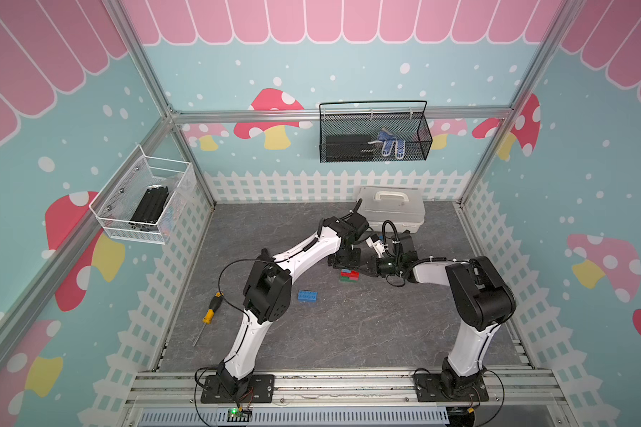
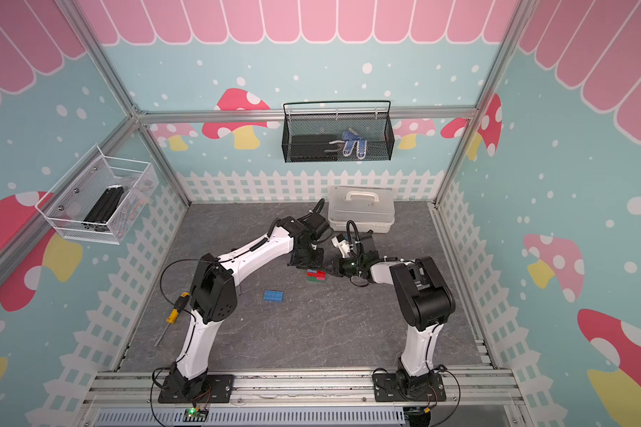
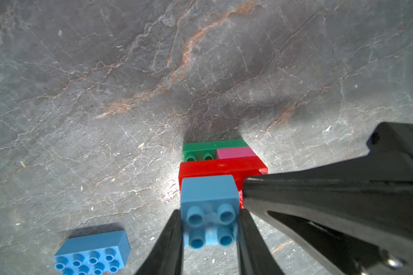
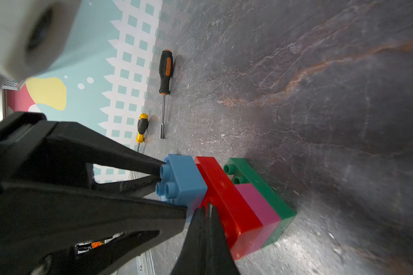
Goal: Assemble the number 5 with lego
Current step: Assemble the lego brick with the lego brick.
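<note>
A lego stack [image 1: 349, 276] lies on its side mid-table: the long green brick [image 3: 200, 148], the short pink brick [image 3: 235, 152] and the long red brick [image 3: 219, 167]. My left gripper [image 3: 209, 214] is shut on the short blue brick [image 3: 209, 200], which touches the red brick's studded face at the end away from the pink one. My right gripper [image 4: 206, 207] is shut with nothing in it, its tips against the red brick [image 4: 229, 202] beside the short blue brick [image 4: 186, 181]. The long blue brick [image 1: 307, 297] lies loose, nearer the front.
A yellow-handled screwdriver [image 1: 211, 310] lies near the left wall, and an orange-and-black driver [image 4: 165, 71] lies by it. A white lidded case [image 1: 391, 209] stands at the back, close behind both wrists. Wire baskets hang on the left and back walls.
</note>
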Tool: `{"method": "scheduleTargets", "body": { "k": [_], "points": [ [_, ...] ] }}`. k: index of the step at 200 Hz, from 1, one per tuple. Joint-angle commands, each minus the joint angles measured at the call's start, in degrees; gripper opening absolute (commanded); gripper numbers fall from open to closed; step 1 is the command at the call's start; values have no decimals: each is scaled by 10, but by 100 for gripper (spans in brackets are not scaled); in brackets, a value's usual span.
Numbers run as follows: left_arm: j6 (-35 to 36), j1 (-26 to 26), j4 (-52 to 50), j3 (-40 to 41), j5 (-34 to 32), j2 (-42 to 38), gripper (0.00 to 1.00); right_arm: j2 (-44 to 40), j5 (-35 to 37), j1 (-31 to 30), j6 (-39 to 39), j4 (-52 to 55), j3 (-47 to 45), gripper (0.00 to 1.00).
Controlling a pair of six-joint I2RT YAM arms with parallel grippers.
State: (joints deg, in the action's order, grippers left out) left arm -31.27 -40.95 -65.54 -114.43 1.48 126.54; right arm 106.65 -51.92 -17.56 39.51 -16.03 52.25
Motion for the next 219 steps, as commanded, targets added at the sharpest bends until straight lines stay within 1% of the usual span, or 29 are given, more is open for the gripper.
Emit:
{"method": "scheduleTargets", "body": {
  "k": [1, 52, 108, 111, 120, 219],
  "points": [
    [-1, -5, 1, 11, -15, 5, 15, 17, 25, 2, -8, 52, -5, 0],
    [2, -5, 4, 13, -23, 3, 14, 17, 24, 2, -13, 57, -5, 0],
    [19, -5, 7, 21, -17, -1, 14, 17, 24, 2, -19, 67, 0, 0],
    [20, -5, 7, 22, -18, -2, 14, 32, 24, 2, -20, 67, 0, 0],
    [21, -5, 8, 23, -19, -4, 14, 35, 25, 2, -21, 69, 1, 0],
    [20, -4, 8, 26, -20, -17, 13, 37, 30, 2, -30, 87, 9, 0]
  ]
}}
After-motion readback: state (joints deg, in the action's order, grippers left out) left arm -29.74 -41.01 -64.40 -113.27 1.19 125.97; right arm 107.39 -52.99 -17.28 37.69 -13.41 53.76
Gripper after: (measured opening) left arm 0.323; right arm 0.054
